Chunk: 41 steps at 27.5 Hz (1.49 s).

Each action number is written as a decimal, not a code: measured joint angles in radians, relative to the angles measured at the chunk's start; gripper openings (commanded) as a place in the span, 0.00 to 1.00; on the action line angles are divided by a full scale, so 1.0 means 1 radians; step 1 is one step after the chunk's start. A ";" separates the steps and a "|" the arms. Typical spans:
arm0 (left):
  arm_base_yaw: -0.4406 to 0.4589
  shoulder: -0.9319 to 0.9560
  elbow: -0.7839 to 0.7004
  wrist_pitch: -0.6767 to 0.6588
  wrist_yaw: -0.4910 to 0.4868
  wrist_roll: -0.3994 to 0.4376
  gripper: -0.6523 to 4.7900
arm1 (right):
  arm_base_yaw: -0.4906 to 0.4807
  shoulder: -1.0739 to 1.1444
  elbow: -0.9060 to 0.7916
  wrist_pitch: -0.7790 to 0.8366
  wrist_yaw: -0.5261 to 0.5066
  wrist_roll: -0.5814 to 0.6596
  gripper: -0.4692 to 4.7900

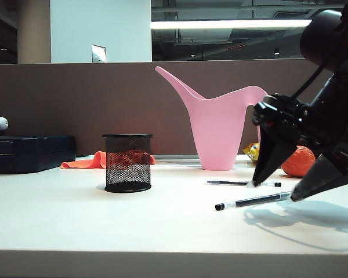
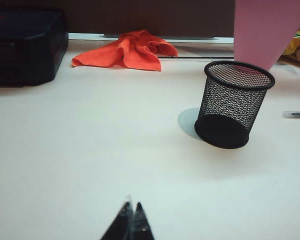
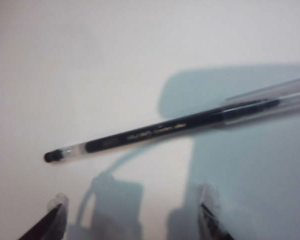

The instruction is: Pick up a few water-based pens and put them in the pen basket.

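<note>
Near pen point(image 1: 252, 201): thin stick, clear barrel over a dark core, black tip, clear cap; lies flat on the white table point(image 1: 75, 220), well right of the basket. Right wrist view shows most of it, slanted, faint print on the barrel.

Far pen point(image 1: 243, 183): same make, lying just behind the first, in front of the watering can; one end shows in the left wrist view point(image 2: 296, 114).

Pen basket point(image 1: 127, 163): short black wire-mesh cup with solid rim and base, upright, nothing in it as far as I can tell point(image 2: 233, 103).

Right gripper point(image 1: 272, 192): jaws spread wide and holding nothing, fingertips low on either side of the near pen's capped end, the pen apart from both tips point(image 3: 57, 205).

Left gripper point(image 2: 131, 220): fingertips pressed together, holding nothing, raised well above bare table well short of the basket.

Risks, as judged: a smooth round barrel may roll or skid when pinched; a grip near the cap would leave the long end drooping; the light basket could tip if knocked.

Surroundings: pink plastic watering can point(image 1: 220, 124), glossy, long spout; crumpled orange cloth point(image 2: 127, 50); dark case point(image 2: 25, 45)
</note>
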 measured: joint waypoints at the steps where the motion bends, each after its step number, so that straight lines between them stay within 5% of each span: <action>1: 0.000 0.000 0.000 0.000 0.000 0.000 0.11 | 0.000 0.005 0.000 0.004 0.004 0.003 0.72; 15: 0.000 0.000 0.000 0.000 0.000 0.000 0.11 | 0.000 0.118 0.035 0.124 -0.035 0.122 0.72; 32: 0.000 0.000 0.000 0.000 0.000 0.000 0.11 | 0.003 0.257 0.181 0.076 0.077 0.152 0.66; 39: 0.000 0.000 0.000 0.000 0.000 0.000 0.11 | 0.001 0.295 0.202 0.098 0.095 0.152 0.52; 41: 0.000 0.000 0.000 0.000 0.000 0.000 0.11 | 0.001 0.299 0.204 0.105 0.104 0.152 0.40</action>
